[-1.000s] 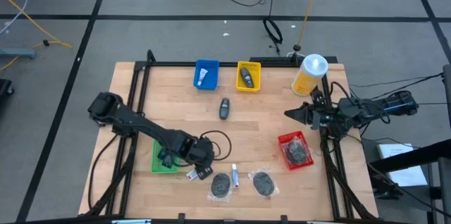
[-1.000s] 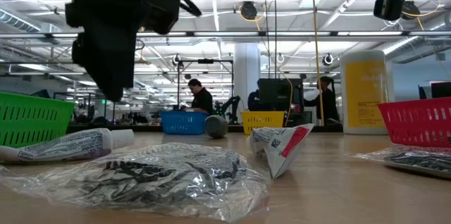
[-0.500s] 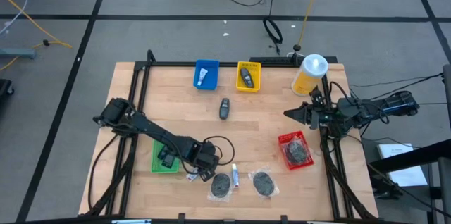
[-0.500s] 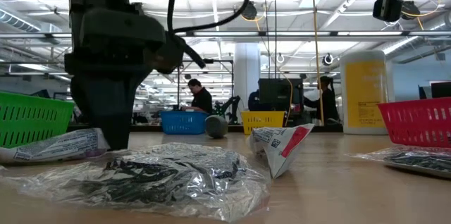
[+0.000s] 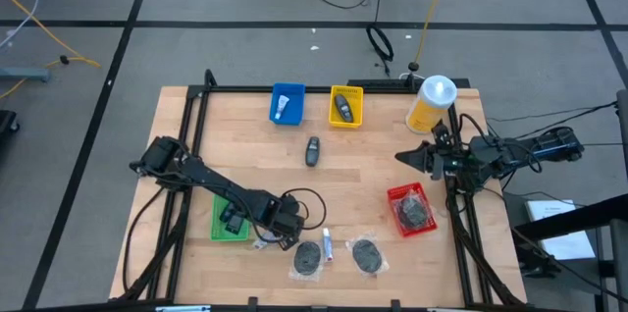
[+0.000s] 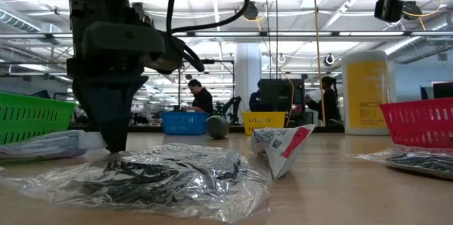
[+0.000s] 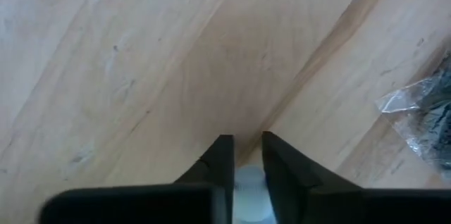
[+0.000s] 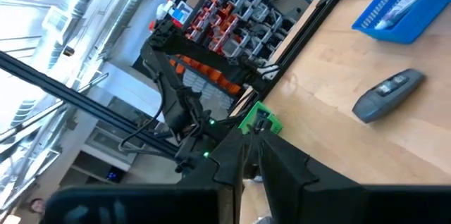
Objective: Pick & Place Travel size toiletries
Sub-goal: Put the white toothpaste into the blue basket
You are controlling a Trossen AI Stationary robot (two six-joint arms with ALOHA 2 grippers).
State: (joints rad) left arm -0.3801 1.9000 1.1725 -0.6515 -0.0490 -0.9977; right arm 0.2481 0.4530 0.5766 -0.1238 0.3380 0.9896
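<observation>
One small white tube lies flat on the wood near the table's near edge, beside the green bin. My left gripper points down over its cap end and is shut on it. A second tube lies between two clear plastic bags. A third tube rests inside the blue bin. My right gripper waits shut above the table's right side, touching nothing. My left gripper pinches the tube's white cap between its two fingers, coming from above and pointing down. The tube's body stretches away from the fingers toward the green bin, low over the table. I cannot tell whether it still rests on the wood.
Two bagged dark items lie at the near edge. A red bin holds another bagged item. The yellow bin, a dark key fob and a yellow bottle stand farther back. Bare wood lies mid-table.
My left gripper has come down toward the table and a little toward the near edge, onto the tube's cap end. In the low view its fingers stood apart before and now taper together on the cap. The tube's body has shifted slightly.
</observation>
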